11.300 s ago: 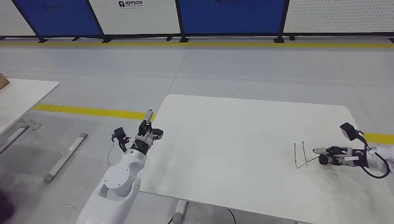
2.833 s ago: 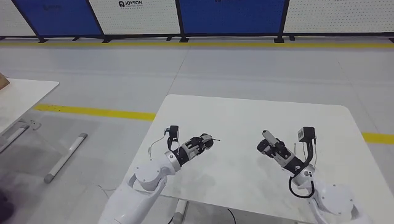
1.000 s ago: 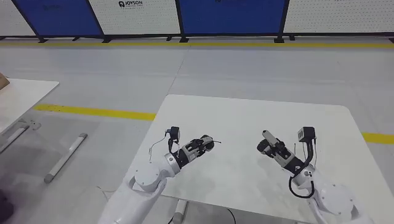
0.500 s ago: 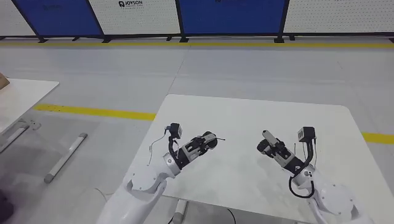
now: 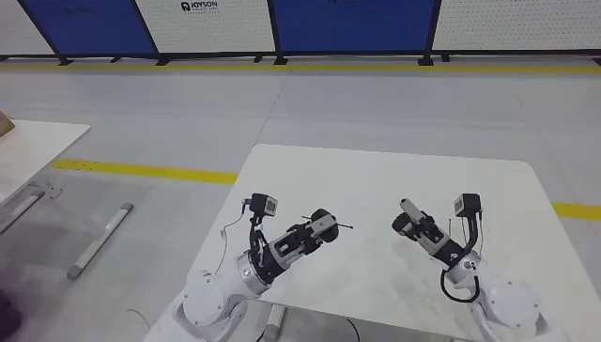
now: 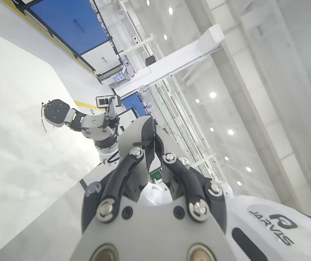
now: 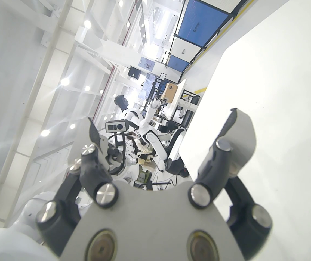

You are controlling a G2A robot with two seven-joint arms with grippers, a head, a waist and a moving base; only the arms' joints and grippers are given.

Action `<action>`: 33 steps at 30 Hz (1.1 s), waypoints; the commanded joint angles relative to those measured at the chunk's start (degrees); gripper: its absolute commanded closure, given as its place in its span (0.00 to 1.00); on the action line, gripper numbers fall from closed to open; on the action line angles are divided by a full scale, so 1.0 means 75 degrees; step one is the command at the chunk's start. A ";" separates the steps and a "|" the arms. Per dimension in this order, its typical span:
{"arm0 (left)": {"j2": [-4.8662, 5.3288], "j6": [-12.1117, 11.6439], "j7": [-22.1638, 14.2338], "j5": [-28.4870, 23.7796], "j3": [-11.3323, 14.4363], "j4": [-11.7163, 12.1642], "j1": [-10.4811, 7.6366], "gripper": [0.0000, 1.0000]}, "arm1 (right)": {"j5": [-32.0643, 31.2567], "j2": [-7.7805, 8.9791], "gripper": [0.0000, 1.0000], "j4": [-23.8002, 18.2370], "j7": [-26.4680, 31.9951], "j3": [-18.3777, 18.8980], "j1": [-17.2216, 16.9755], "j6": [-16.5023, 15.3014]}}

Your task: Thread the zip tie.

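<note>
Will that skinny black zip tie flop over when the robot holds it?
Probably springy, not floppy: the zip tie sticks out fairly straight from the left gripper. Likely very light, being so thin. It might twist, pinched by one narrow spot.

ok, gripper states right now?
Left gripper: closed on the zip tie.
Right gripper: open, nothing between the jaws.

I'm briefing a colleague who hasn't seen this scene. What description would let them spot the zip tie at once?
Start at the white table; the left gripper hangs over its near left part. The zip tie is the thin dark strip pinched between its shut fingers and poking out past them, whereas the right gripper stands open and empty.
</note>
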 commanded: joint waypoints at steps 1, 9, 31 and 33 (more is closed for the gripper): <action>-0.0008 0.0255 0.0299 0.0256 0.0027 0.0116 -0.0050 1.00 | 0.0000 0.0000 0.00 0.0000 0.0000 0.0000 0.0000 0.0000; -0.0073 0.1284 0.0662 0.0308 0.0446 0.1377 -0.0810 1.00 | 0.0000 0.0000 0.00 0.0000 0.0000 0.0000 0.0000 0.0000; -0.0149 0.1285 0.0424 0.0217 0.0964 0.2690 -0.1608 1.00 | -0.0726 0.0082 0.00 -0.0434 0.0957 0.0136 0.0113 0.0314; -0.0149 0.1285 0.0424 0.0217 0.0964 0.2690 -0.1608 1.00 | -0.1012 0.0147 0.00 -0.0673 0.1179 0.0393 0.0084 0.0576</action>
